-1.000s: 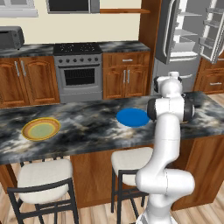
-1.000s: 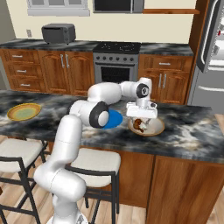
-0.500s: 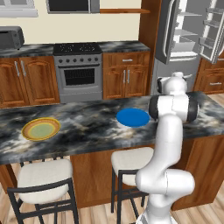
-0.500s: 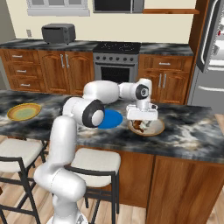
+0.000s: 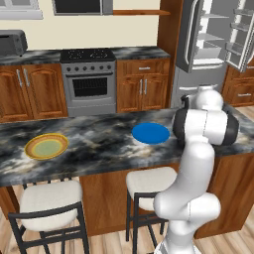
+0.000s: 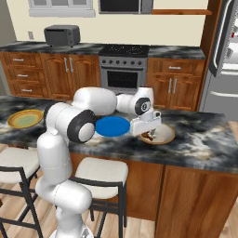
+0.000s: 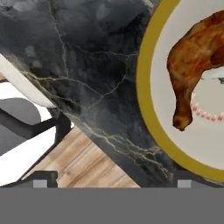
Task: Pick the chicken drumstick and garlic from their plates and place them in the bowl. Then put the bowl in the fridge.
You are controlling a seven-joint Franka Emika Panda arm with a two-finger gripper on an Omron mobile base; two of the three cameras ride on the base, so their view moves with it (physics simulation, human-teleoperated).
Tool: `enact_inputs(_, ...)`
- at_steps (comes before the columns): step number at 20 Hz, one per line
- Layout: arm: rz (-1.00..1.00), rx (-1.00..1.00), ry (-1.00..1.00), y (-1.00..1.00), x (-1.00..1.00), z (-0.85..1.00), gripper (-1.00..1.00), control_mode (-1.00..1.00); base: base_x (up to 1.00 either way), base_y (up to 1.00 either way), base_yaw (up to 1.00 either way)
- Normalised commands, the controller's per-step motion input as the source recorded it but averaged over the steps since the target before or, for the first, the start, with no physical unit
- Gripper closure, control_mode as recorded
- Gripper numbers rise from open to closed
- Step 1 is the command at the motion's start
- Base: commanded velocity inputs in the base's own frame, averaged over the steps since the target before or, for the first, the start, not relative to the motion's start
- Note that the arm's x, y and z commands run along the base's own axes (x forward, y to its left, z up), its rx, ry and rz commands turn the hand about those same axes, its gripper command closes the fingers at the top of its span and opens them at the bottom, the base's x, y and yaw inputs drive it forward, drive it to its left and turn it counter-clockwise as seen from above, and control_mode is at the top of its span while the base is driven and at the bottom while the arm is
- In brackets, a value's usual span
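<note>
The tan bowl (image 6: 163, 134) sits on the island counter to the right of the blue plate (image 6: 113, 126). In the hand view the chicken drumstick (image 7: 192, 57) lies inside the bowl (image 7: 146, 100), bone end pointing down. An off-white sliver (image 7: 217, 72) touches it at the frame's right edge; I cannot tell if it is the garlic. My gripper (image 6: 147, 133) hangs open just over the bowl's left rim, holding nothing; its tips (image 7: 40, 183) stand wide apart. The blue plate (image 5: 151, 133) and the yellow plate (image 5: 46, 146) are bare. The fridge (image 5: 213, 34) stands open behind the island.
Two stools (image 5: 49, 201) stand under the island's near edge. A stove (image 5: 88, 82) and wooden cabinets line the back wall, with a toaster oven (image 6: 62, 35) on the far counter. My own arm hides the bowl in the left base view.
The arm's elbow has swung a little left and lower while the hand stayed over the bowl. The jaws have stayed open.
</note>
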Motion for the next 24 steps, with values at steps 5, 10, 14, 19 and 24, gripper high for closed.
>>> enact_inputs(5, 0.12, 0.17, -0.11, -0.11, -0.16, 0.12, -1.00, -1.00, 0.00, 0.00, 0.00)
enact_inputs(10, 0.29, 0.15, -0.11, -0.19, -0.15, 0.06, -1.00, -1.00, 0.00, 0.00, 0.00)
enact_inputs(14, 0.33, 0.11, -0.17, -0.19, -0.05, 0.00, -1.00, -1.00, 0.00, 0.00, 0.00)
enact_inputs(19, 0.34, 0.07, -0.17, -0.21, -0.01, 0.01, -1.00, -1.00, 0.00, 0.00, 0.00)
enact_inputs(24, 0.29, 0.08, -0.16, -0.12, 0.05, -0.01, -1.00, -1.00, 0.00, 0.00, 0.00)
